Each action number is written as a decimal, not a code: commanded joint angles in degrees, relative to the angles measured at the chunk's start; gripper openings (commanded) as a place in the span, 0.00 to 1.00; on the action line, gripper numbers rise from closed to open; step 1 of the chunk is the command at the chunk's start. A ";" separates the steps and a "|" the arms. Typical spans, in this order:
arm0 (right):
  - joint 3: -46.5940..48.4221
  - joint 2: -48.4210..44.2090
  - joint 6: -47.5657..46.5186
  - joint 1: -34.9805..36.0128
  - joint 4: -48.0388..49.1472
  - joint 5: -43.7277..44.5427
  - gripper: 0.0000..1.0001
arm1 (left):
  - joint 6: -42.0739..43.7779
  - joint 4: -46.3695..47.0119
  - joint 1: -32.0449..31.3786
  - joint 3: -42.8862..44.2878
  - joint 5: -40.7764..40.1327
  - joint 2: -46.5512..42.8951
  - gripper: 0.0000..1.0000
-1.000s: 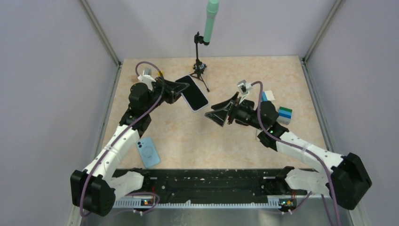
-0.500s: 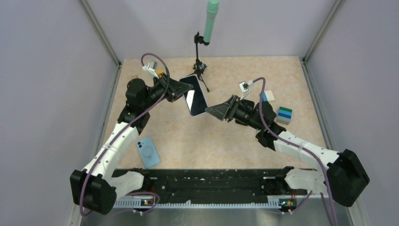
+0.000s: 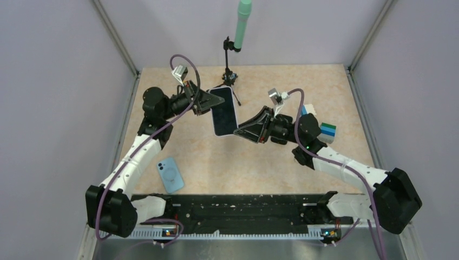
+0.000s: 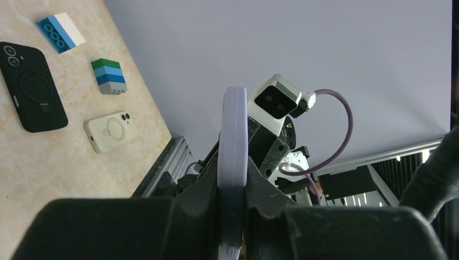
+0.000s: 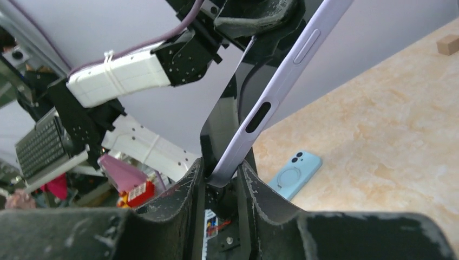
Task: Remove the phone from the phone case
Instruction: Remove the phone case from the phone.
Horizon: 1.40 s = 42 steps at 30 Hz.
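Top external view showed you the phone (image 3: 224,112) seated in its lavender phone case (image 4: 233,135). It was lifted above the table (image 3: 325,81), screen up, long axis running far to near. Your left gripper (image 4: 234,187) was pinching the case's far end, and your right gripper (image 5: 221,174) was pinching its near corner. A light blue case (image 3: 170,175) lay flat on the table.

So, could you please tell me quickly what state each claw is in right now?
Left claw: closed on the cased phone.
Right claw: closed on the same phone's lower corner.
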 commanded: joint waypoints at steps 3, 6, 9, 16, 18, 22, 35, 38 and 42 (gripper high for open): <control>3.25 2.30 -13.57 -0.72 -1.11 -12.01 0.18 | -5.99 3.37 -0.02 3.72 3.62 -1.84 0.00; 5.58 3.16 -18.06 -0.72 -4.72 -16.48 0.16 | -4.94 0.99 -0.02 4.09 2.98 -1.96 0.00; 7.36 3.69 -21.99 -0.72 -8.50 -19.53 0.15 | -5.19 0.18 -0.04 4.27 2.57 -1.51 0.00; 9.92 3.98 -29.24 -0.72 -17.01 -16.56 0.14 | -3.07 -5.58 0.00 4.99 1.64 0.23 0.00; 10.03 4.23 -29.86 -0.72 -17.66 -14.19 0.13 | -3.41 -5.46 0.03 4.74 1.67 0.45 0.00; 8.26 3.31 -28.69 -0.72 -15.39 -6.57 0.12 | -4.02 -5.28 0.04 4.19 0.84 0.18 0.00; 4.37 0.85 -39.14 0.07 -16.46 -0.96 0.00 | -7.95 -5.14 0.04 2.63 0.15 -1.55 0.00; 4.84 0.85 -41.62 0.15 -18.34 0.07 0.00 | -8.82 -4.73 0.04 2.46 0.29 -1.86 0.00; 5.00 1.42 -41.42 0.15 -19.12 4.67 0.00 | -9.29 -3.94 0.03 2.43 0.05 -2.32 0.00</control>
